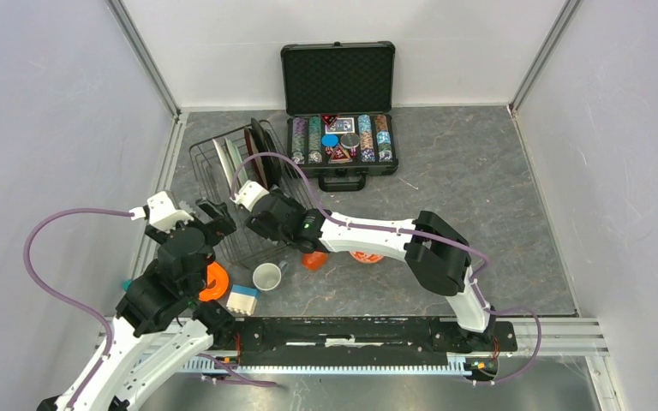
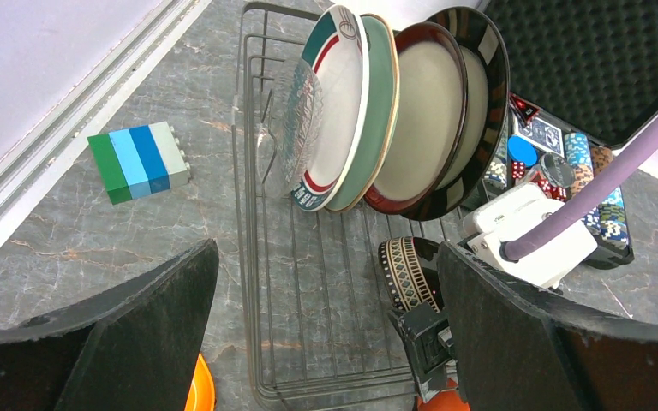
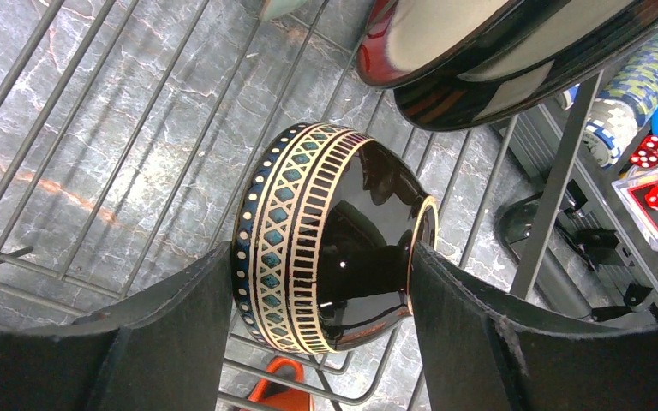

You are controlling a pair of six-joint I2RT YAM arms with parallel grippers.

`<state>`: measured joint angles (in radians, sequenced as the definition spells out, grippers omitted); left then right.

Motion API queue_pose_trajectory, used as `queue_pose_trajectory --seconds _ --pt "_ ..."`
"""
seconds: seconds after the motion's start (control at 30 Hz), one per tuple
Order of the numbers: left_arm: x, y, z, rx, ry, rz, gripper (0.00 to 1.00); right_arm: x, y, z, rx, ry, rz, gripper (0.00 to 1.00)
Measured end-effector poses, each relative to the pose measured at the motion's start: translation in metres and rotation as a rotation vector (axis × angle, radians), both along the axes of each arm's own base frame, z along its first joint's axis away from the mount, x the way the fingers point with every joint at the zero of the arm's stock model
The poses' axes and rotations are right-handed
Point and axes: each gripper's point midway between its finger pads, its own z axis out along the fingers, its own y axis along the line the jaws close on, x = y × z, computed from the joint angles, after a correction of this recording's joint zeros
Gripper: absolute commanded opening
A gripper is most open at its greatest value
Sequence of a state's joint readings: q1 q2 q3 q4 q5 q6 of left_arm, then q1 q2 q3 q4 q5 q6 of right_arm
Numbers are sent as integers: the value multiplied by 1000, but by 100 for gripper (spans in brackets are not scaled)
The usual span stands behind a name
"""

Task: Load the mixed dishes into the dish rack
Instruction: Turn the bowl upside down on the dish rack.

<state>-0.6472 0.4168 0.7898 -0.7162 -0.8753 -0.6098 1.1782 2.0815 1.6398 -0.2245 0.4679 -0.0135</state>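
Note:
The black wire dish rack [image 1: 214,163] holds several plates [image 1: 257,152] upright at its far end; in the left wrist view they are a clear one, a white and teal pair [image 2: 343,111] and dark-rimmed beige ones [image 2: 445,111]. My right gripper [image 3: 321,300] is shut on a black bowl with a cream and teal band [image 3: 334,248], held on its side low inside the rack [image 3: 51,128]. My left gripper [image 2: 326,342] is open and empty above the rack's near end [image 2: 308,377]. A white cup [image 1: 266,276] and an orange cup [image 1: 313,259] stand on the table in front of the rack.
An open black case of poker chips [image 1: 340,128] stands right of the rack. An orange ring [image 1: 214,281] and a white-and-blue block [image 1: 242,299] lie near the left arm. A green-blue block [image 2: 140,160] lies left of the rack. A red-patterned dish [image 1: 365,256] is partly hidden under the right arm.

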Motion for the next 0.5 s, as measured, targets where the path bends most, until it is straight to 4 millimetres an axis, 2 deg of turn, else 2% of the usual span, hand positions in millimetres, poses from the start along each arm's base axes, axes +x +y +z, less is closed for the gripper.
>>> queue_pose_trajectory --seconds 0.23,0.5 --pt "-3 3 4 -11 -18 7 100 -4 5 -1 15 18 23 82" --pt "-7 8 11 -24 -37 14 100 -7 13 1 41 33 60 87"
